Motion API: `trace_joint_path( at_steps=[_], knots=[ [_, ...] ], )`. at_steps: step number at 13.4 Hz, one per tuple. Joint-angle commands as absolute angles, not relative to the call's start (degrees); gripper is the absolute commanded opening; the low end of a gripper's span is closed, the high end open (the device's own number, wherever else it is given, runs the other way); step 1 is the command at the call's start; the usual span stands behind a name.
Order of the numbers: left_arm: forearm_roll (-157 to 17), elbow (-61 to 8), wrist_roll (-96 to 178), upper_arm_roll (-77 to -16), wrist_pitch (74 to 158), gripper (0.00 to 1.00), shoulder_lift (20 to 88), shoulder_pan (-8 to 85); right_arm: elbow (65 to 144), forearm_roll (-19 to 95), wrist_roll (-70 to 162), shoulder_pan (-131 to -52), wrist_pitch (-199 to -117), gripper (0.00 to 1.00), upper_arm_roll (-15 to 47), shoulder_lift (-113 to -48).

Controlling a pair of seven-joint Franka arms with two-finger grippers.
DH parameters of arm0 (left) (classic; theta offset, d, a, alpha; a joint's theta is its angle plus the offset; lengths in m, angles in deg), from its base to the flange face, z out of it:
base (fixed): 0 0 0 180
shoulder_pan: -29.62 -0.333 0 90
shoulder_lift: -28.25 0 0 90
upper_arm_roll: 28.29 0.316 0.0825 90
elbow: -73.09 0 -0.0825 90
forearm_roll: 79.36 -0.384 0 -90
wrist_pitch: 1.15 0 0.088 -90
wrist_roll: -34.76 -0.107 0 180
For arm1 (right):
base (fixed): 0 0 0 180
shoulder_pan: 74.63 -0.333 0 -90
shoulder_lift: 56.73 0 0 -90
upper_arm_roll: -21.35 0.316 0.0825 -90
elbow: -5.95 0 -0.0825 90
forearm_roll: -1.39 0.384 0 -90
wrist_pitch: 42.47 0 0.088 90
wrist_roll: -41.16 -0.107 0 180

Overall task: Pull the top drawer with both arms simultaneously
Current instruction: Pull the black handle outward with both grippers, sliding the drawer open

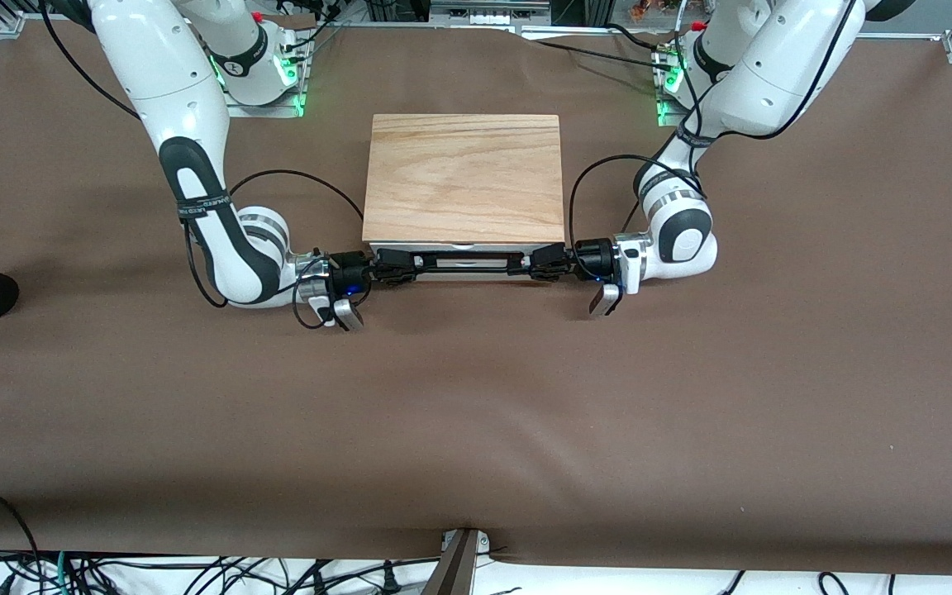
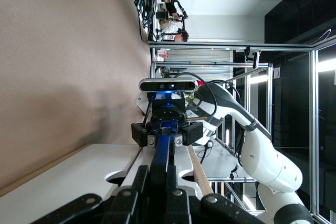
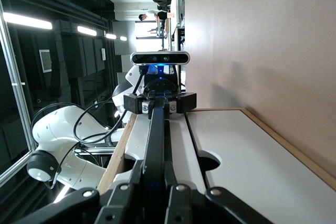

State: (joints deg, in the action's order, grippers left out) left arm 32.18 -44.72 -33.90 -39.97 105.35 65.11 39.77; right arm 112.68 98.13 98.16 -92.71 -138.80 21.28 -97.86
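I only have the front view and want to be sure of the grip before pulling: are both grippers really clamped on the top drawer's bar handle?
Observer: The left wrist view shows the left gripper with its fingers shut tight on the bar handle.
Operator: And the right one?
Observer: It is the same in the right wrist view: the right gripper is shut on the bar, one gripper at each end of it.
Operator: Is there anything on the cabinet's face that I can't see from above?
Observer: Yes, a second white drawer front sits below the top drawer, with a rounded notch at its edge.
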Motion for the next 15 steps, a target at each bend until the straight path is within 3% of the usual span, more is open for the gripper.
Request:
trace_joint_path(
  at_steps=[1, 15],
  knots=[
    [32.70, -46.00, -35.47, -39.54, 104.24, 0.00, 64.63, 41.66, 107.21, 99.47, 96.01, -90.10, -136.34, 0.01, 21.44, -99.70],
    [32.52, -41.87, -33.71, -37.79, 104.06, 0.00, 66.13, 40.96, 98.77, 99.30, 90.47, -87.47, -136.25, 0.01, 21.27, -103.48]
  ],
)
